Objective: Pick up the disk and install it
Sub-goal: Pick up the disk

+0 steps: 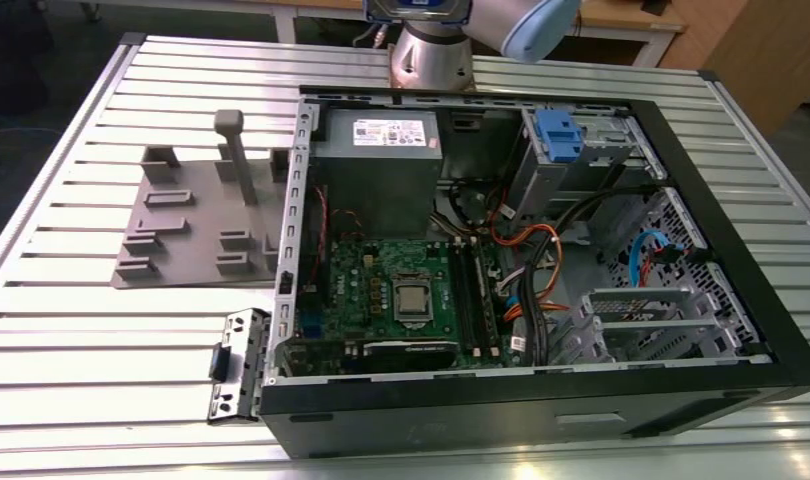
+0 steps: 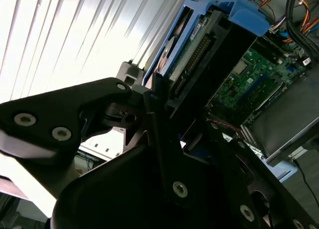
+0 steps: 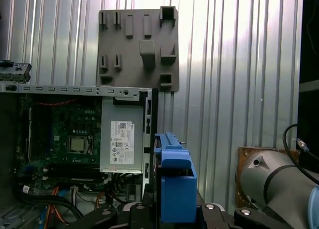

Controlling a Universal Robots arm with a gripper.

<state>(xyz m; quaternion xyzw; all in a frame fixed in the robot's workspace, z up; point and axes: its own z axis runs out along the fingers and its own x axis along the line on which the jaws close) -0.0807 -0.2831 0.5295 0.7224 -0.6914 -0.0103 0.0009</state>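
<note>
The disk (image 2: 192, 45) sits in its blue plastic carrier, with its green circuit board and connector edge facing the second wrist view. My gripper (image 2: 167, 102) is shut on it, black fingers (image 2: 154, 114) clamping the carrier's sides. In the first wrist view the disk (image 3: 174, 181) stands edge-on, its blue frame rising from the gripper (image 3: 172, 211). It hangs in the air just outside the open computer case (image 3: 124, 92), beside the power supply end. The arm (image 1: 432, 45) stands at the table's far edge in the exterior view.
The open case (image 1: 725, 270) lies on a slatted metal table (image 1: 98, 330). Inside are a grey power supply (image 1: 376, 150), a green motherboard (image 1: 392, 290), orange and blue cables, and a grey drive cage with a blue latch (image 1: 555, 130). A grey fixture plate (image 1: 198, 215) and a loose bracket (image 1: 238, 365) lie at the exterior view's left.
</note>
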